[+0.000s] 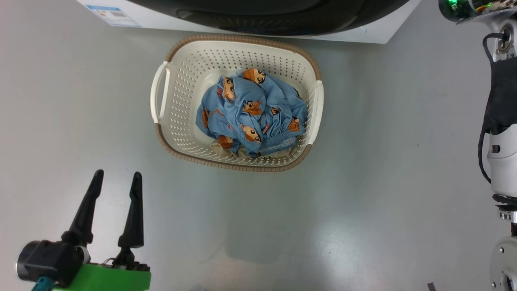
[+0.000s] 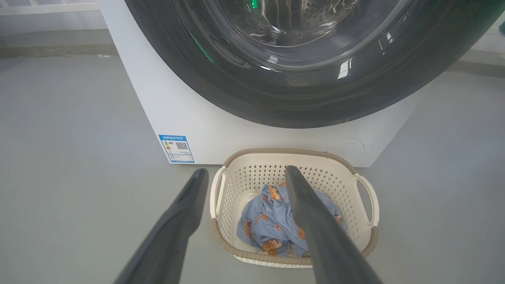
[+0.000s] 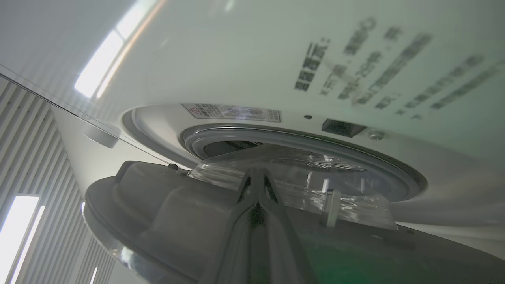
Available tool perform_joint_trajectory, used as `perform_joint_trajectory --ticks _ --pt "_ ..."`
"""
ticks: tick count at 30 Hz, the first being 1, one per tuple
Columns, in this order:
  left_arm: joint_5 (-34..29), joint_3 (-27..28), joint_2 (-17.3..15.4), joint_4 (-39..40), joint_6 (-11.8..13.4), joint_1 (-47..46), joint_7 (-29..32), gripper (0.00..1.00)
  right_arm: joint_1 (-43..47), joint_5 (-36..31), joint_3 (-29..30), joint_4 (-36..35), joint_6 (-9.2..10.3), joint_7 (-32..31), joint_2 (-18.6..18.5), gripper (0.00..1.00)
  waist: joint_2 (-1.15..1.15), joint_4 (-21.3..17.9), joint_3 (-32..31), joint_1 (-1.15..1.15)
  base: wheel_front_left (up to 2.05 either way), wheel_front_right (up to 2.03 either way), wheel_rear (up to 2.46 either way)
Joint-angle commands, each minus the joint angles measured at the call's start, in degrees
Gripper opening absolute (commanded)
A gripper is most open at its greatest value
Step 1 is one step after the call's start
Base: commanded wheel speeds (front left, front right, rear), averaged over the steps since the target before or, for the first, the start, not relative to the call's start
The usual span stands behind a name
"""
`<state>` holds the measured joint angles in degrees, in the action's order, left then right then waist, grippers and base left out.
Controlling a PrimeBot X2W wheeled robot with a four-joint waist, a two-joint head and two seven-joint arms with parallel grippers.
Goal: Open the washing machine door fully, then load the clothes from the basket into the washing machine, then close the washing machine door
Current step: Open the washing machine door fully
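- 1 washer (image 1: pixel 363 35), white, at top of head view, w/ 1 blue label (image 1: pixel 111 14) on its lower front corner.
- 1 door (image 1: pixel 282 18), black rim. In R wrist view it stands ajar, its inner side & clear glass bowl facing the opening. 1 grey gasket (image 3: pixel 300 136) rings the drum mouth behind it.
- 1 basket (image 1: pixel 181 105) on floor (image 1: pixel 404 169), just in front of washer, below the door. It has 2 handles, one per short side.
- 1 heap of clothes (image 1: pixel 250 109) in basket middle: 1 blue printed piece bunched on top, a bit of cream cloth peeking out under it at near edge. Can't count more.
- 2 grippers.
- L gripper (image 1: pixel 117 174): lower left of head view, over floor, well apart from basket, fingers pointing up the view toward washer. Jaws spread wide, empty. Its wrist view looks past both fingers at basket & door.
- R gripper (image 3: pixel 256 175): fingers pressed together, holding nothing. Tips sit in the gap between door's inner side & washer front, by the glass bowl. Whether they touch it, can't tell.
- R arm (image 1: pixel 501 153): pale forearm w/ black cover along right edge of head view.
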<state>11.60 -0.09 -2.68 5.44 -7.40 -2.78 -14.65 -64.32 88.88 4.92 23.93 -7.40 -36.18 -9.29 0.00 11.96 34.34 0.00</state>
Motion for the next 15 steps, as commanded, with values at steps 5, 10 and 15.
perform_joint_trajectory --ticks 5,10,15 --pt "0.5 2.0 -0.7 0.7 -0.1 -0.7 -0.3 1.00 2.8 -0.2 -3.4 -1.1 -0.09 -1.6 3.1 0.00 0.00 -0.6 -1.2 0.00 0.00 0.00 0.00" --pt "0.6 1.9 -0.6 0.6 -0.1 -1.0 -0.3 1.00 4.2 0.0 -4.5 -1.1 -0.09 -1.9 3.6 0.00 0.00 -1.2 -2.2 0.00 0.00 0.00 0.00" --pt "0.8 1.9 -0.5 0.2 -0.1 -1.4 -0.3 1.00 6.3 0.3 -5.7 -1.1 -0.09 -2.2 4.2 0.00 0.00 -2.0 -4.0 0.00 0.00 0.00 0.00"
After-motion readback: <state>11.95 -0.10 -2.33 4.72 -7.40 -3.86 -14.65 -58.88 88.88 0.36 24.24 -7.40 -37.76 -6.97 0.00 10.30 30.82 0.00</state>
